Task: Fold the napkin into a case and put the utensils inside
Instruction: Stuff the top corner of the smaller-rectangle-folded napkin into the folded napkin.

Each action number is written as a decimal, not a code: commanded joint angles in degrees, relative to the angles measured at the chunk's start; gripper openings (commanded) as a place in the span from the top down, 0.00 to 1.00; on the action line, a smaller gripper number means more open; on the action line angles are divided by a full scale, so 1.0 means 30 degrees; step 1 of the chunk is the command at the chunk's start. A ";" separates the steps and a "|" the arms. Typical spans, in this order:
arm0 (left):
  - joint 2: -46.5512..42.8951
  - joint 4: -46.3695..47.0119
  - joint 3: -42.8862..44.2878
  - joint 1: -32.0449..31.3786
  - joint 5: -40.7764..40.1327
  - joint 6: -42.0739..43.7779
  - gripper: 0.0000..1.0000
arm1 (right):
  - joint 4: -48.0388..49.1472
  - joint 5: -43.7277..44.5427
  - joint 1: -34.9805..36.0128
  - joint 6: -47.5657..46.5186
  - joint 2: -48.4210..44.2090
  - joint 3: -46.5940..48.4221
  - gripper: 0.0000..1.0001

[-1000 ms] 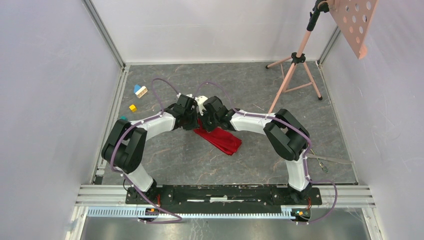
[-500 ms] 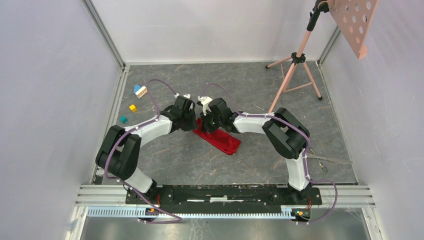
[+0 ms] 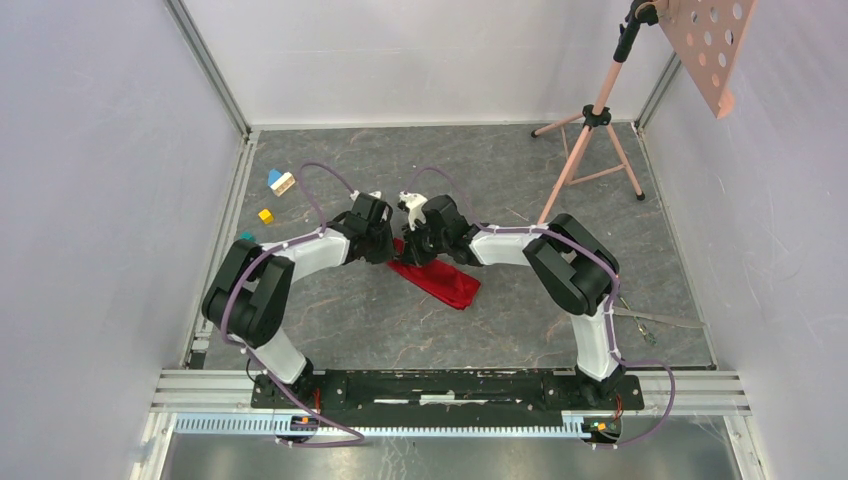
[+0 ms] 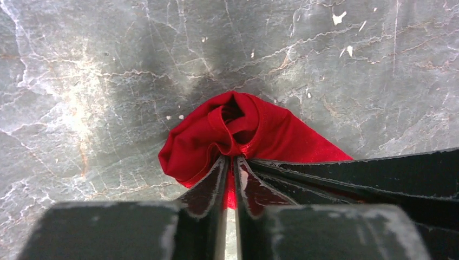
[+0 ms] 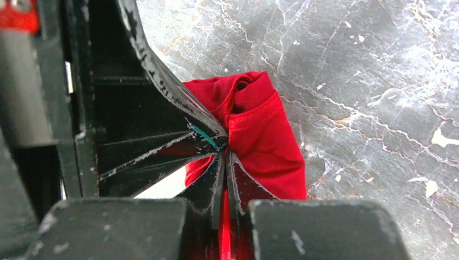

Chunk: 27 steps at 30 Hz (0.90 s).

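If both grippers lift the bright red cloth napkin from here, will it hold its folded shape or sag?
Probably sag: the bright red cloth napkin bunches into soft rolls where the left gripper and right gripper pinch it. Its thin folds suggest little weight. Its slight sheen hints it might slip from a loose grip.

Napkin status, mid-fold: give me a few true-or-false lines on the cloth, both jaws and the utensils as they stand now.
1. The left jaws are pinched on the napkin. True.
2. The right jaws hang open above the napkin. False: they too are pinched on it.
3. The napkin lies spread flat as a square. False: it is a bunched, narrow strip.
4. Coloured blocks lie on the table near its left edge. True.
5. The utensils touch the napkin. False: they lie apart, near the right edge.
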 commanded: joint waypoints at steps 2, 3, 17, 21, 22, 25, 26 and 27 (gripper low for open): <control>0.0673 0.1301 -0.0230 -0.0077 0.0460 -0.1343 0.72 | 0.1212 -0.0568 -0.0262 0.0379 0.0048 -0.1317 0.92; 0.0767 0.1110 -0.0162 0.0037 0.0526 -0.1297 0.68 | 0.1156 -0.0584 -0.0279 0.0357 -0.0091 -0.1401 0.92; -0.3974 0.0636 -0.1810 0.0743 0.0140 -0.1691 0.49 | 0.0766 -0.0209 -0.0437 0.0328 -0.0907 -0.1409 0.89; -0.3414 0.0760 -0.1890 0.1180 0.0517 -0.2104 0.62 | 0.0796 -0.0282 -0.0444 0.0416 -0.0844 -0.1451 0.91; -0.3233 0.0812 -0.1846 0.1260 0.0654 -0.2142 0.67 | 0.0829 -0.0262 -0.0451 0.0441 -0.0892 -0.1489 0.93; -0.2703 0.1442 -0.1827 0.1312 0.1098 -0.2221 0.72 | 0.1190 -0.0347 -0.0445 0.0561 -0.1062 -0.1683 0.98; -0.2506 0.1686 -0.1776 0.1339 0.1398 -0.2235 0.73 | 0.1202 -0.0435 -0.0463 0.0597 -0.1025 -0.1628 0.99; -0.2318 0.2120 -0.1783 0.1362 0.1750 -0.2234 0.74 | 0.1198 -0.0514 -0.0445 0.0613 -0.0981 -0.1557 0.99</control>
